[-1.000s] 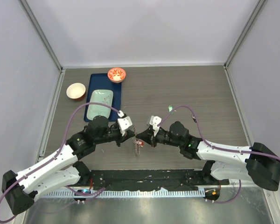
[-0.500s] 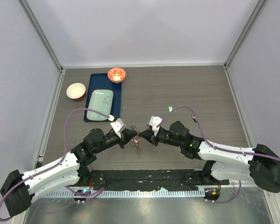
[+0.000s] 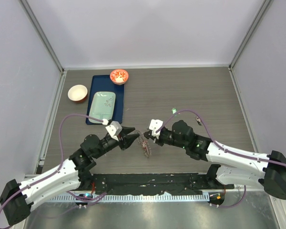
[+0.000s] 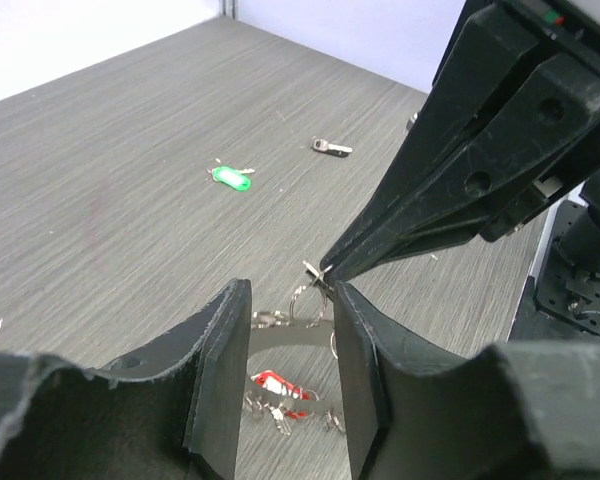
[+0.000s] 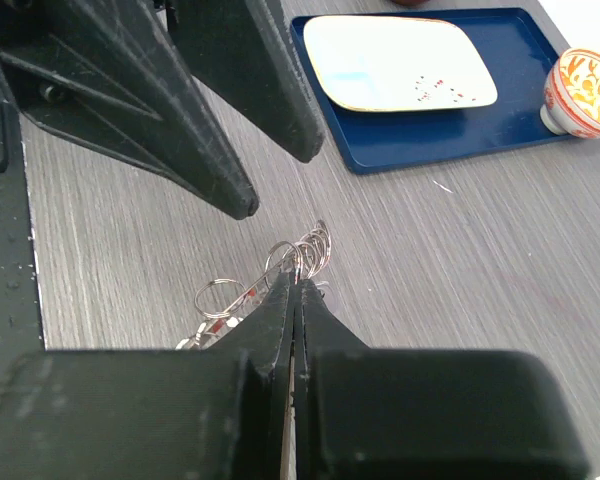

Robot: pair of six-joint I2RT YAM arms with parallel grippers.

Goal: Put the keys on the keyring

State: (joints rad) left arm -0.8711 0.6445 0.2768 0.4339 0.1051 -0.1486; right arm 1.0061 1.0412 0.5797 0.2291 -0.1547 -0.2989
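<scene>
Clamps keyring in right pincer, left pincer parted alongside. Carries red key threaded; lacks green key, dark key, loose on desk.

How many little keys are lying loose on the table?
2. A green-headed key lies in the open on the table. A dark-headed key lies to its right, nearer the right wall. Others may be hidden from view.
</scene>
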